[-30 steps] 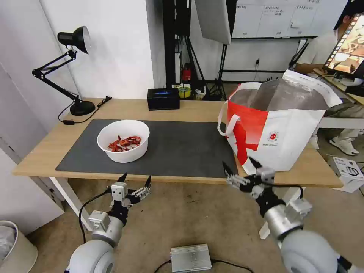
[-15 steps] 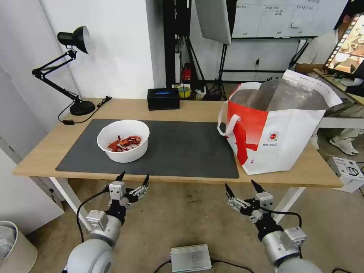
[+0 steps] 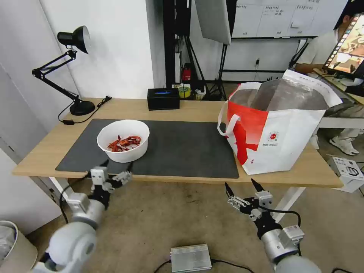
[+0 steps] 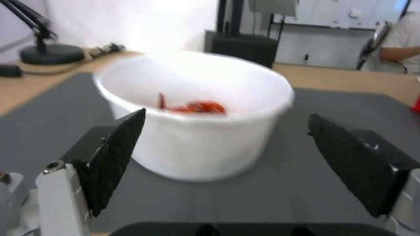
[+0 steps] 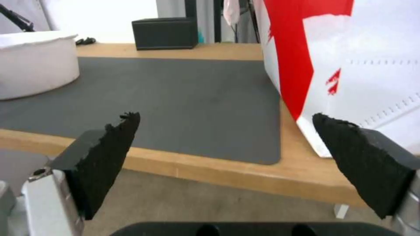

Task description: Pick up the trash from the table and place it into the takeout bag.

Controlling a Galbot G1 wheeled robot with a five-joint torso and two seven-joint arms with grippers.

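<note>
From the head view, the white round bowl of red crayfish shells [image 3: 123, 145] is seen on the dark grey mat [image 3: 182, 148] of the light wood table [image 3: 197, 108], with the large red-and-white takeout bag [image 3: 278, 127], foil-lined and open-mouthed, standing at the table's right end. In the left wrist view the left gripper [image 4: 223, 131] is shown spread wide at the table's near edge, just short of the bowl, whose shells lie in a small heap at the bottom. In the right wrist view the right gripper [image 5: 225, 129], likewise spread and empty, is held in front of the table's near edge, near the bag's lower corner.

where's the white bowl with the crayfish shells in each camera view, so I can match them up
Head view: white bowl on the dark grey mat, just beyond the open left gripper.
Left wrist view: bowl centred, beyond the fingertips.
Right wrist view: bowl at the picture's edge.
Shared landmark: black box behind.
</note>
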